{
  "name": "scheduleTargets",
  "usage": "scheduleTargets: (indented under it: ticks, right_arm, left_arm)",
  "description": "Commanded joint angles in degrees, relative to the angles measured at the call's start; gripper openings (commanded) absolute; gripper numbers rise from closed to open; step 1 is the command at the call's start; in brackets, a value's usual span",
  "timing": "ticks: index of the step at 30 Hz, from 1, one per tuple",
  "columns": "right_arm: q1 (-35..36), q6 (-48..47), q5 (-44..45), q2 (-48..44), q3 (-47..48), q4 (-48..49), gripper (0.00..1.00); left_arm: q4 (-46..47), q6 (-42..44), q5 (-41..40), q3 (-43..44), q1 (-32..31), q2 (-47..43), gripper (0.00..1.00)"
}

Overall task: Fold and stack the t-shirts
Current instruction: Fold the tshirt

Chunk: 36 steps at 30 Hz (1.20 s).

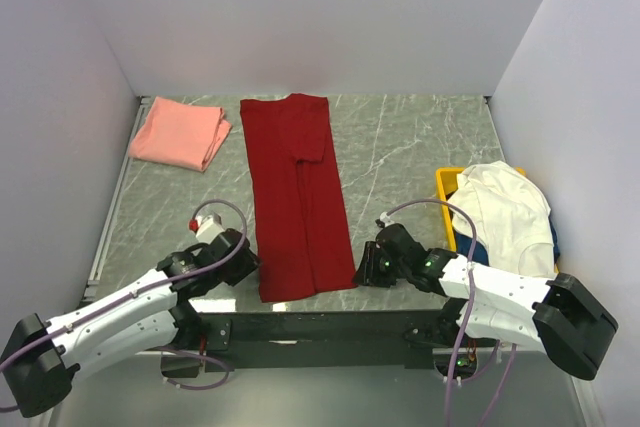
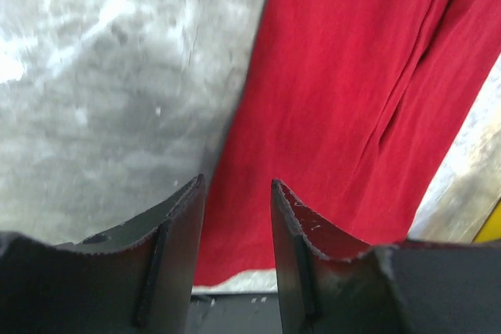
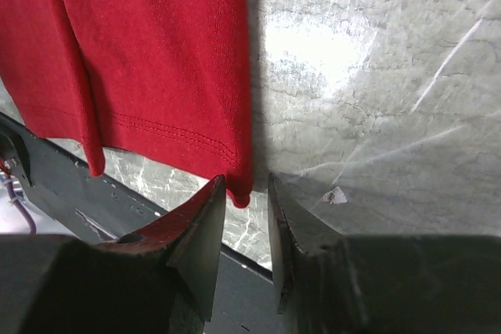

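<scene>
The deep red t-shirt (image 1: 295, 197) lies flat as a long folded strip down the middle of the table. My left gripper (image 1: 247, 252) is open at its near left edge; in the left wrist view the red cloth (image 2: 344, 91) shows between and beyond the open fingers of that gripper (image 2: 237, 189). My right gripper (image 1: 364, 269) is open at the near right corner; that corner (image 3: 239, 189) sits between its fingertips (image 3: 246, 187), not pinched. The salmon pink t-shirt (image 1: 180, 134) lies folded at the back left. The cream white t-shirt (image 1: 508, 212) lies crumpled on the yellow tray (image 1: 446, 183).
The tray stands at the right edge, with something dark blue (image 1: 466, 247) under the white shirt. The table's black front rail (image 1: 320, 322) runs just in front of the shirt's hem. White walls close in the left, back and right sides.
</scene>
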Motion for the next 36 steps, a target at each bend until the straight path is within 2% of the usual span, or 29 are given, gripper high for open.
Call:
scheduleTargets:
  ticks: [1, 8, 14, 20, 24, 28, 31, 32, 36]
  right_arm:
    - [-0.3, -0.2, -0.7, 0.2, -0.4, 1.7, 0.35]
    - [-0.3, -0.6, -1.6, 0.5, 0.5, 1.7, 0.33]
    - [-0.2, -0.5, -1.8, 0.5, 0.4, 2.0, 0.32]
    - [-0.2, -0.6, -1.8, 0.5, 1.4, 1.6, 0.29]
    - [-0.2, -0.6, -2.3, 0.0, 2.0, 1.0, 0.26]
    - [-0.2, -1.3, -2.0, -1.3, 3.7, -1.2, 0.20]
    - [-0.4, -2.1, -2.1, -2.5, 5.4, -3.3, 0.12]
    - [-0.2, -2.4, -2.0, -2.8, 5.9, -4.0, 0.07]
    - [-0.3, -3.9, -1.2, -4.3, 9.0, -8.7, 0.00]
  left_arm:
    - [-3.5, -3.2, 0.8, 0.2, -2.4, -0.7, 0.45]
    - [-6.4, -5.2, 3.3, -0.7, -6.9, 1.7, 0.45]
    - [-0.6, -6.0, 6.0, -3.4, -8.9, 3.1, 0.44]
    - [0.0, -9.1, 5.1, -2.8, -13.9, 5.6, 0.42]
    - [-0.7, -9.7, 5.0, -1.6, -16.1, 6.5, 0.35]
    - [-2.2, -8.9, 5.3, 0.7, -16.4, 5.5, 0.15]
    - [-3.6, -7.7, 5.5, 2.3, -16.4, 4.2, 0.05]
    - [-4.2, -6.9, 6.0, 2.9, -16.4, 4.1, 0.03]
    - [-6.5, -4.9, 7.0, 5.2, -16.4, 3.5, 0.01]
